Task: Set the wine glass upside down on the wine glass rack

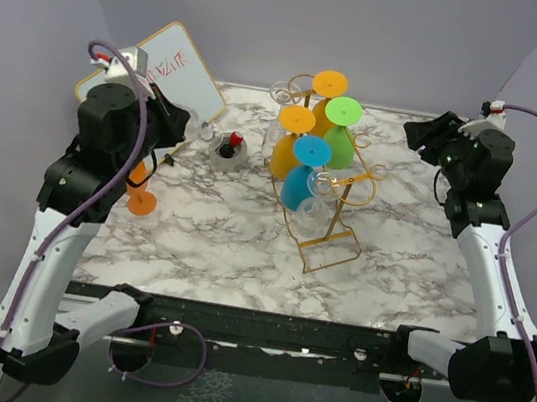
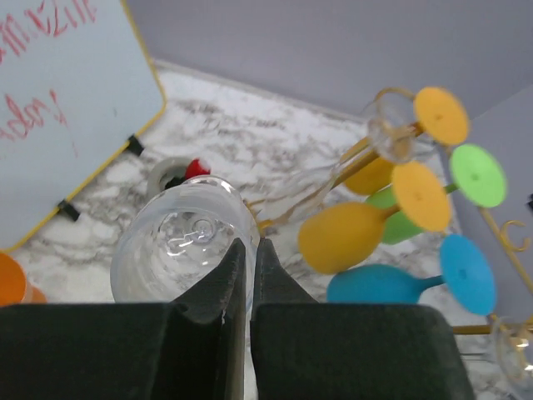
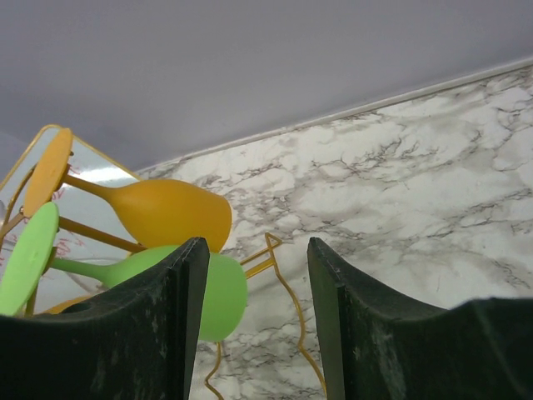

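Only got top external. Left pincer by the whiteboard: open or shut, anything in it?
Observer: The left wrist view shows the left pincer shut, fingers pressed together. A clear wine glass has its bowl right at the tips. The rim looks pinched, and the stem points away.
Operator: And the right one? Too small here.
Observer: In the right wrist view the right pincer is open with nothing between the fingers. It faces the green glass and yellow glass hanging on the rack.
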Tool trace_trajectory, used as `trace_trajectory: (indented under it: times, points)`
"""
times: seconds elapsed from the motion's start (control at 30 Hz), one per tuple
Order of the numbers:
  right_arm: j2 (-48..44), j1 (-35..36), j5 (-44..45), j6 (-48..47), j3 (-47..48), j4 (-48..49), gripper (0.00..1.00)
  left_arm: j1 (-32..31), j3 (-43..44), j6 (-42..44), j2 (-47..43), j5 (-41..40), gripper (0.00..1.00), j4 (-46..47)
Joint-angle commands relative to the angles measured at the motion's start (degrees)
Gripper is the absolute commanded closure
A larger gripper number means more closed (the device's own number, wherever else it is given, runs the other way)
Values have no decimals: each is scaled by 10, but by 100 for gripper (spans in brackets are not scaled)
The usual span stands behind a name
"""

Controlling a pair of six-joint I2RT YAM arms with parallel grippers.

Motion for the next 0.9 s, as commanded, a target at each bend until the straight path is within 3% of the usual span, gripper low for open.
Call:
trace_trajectory:
  times: [0.0, 0.27, 0.5, 0.6, 0.77, 0.87]
  points:
    - [-21, -3, -35, 37, 6, 20, 44, 2, 83, -30, -17, 36, 100, 62]
    - [-44, -3, -43, 57, 4, 25, 44, 2, 117, -115, 6, 220, 100, 250]
    - [-79, -3, -24, 93, -17, 48, 44, 2, 88, -261, 62, 319, 100, 479]
    - [-96, -3, -30, 117, -30, 62, 44, -18, 84, -319, 101, 310, 100, 552]
    - [-135, -4, -39, 179, -65, 100, 44, -124, 117, -237, 157, 200, 100, 561]
    - [-164, -3, -44, 220, -95, 138, 42, -176, 140, -215, 202, 181, 100, 591]
